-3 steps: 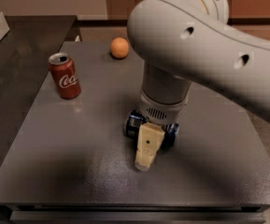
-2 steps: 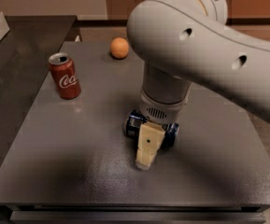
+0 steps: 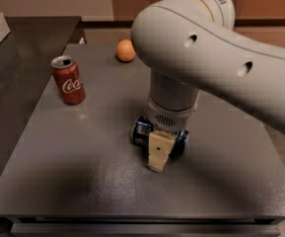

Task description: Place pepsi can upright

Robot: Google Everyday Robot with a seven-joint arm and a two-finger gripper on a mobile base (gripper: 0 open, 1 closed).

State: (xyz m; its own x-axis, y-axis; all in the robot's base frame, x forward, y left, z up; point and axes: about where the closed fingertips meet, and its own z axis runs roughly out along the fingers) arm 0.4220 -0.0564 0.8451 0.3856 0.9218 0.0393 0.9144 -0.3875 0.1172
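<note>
The pepsi can (image 3: 142,131) is dark blue and lies on its side near the middle of the dark grey table (image 3: 83,172). My gripper (image 3: 160,149) comes straight down from the big white arm (image 3: 206,48) and sits right over the can's middle, straddling it. The can's two ends stick out to the left and right of the gripper. The can's middle and its far side are hidden by the gripper.
A red Coca-Cola can (image 3: 69,80) stands upright at the back left of the table. An orange (image 3: 125,50) lies at the back edge. A darker counter (image 3: 14,58) adjoins on the left. The table's front edge is near the bottom of the view.
</note>
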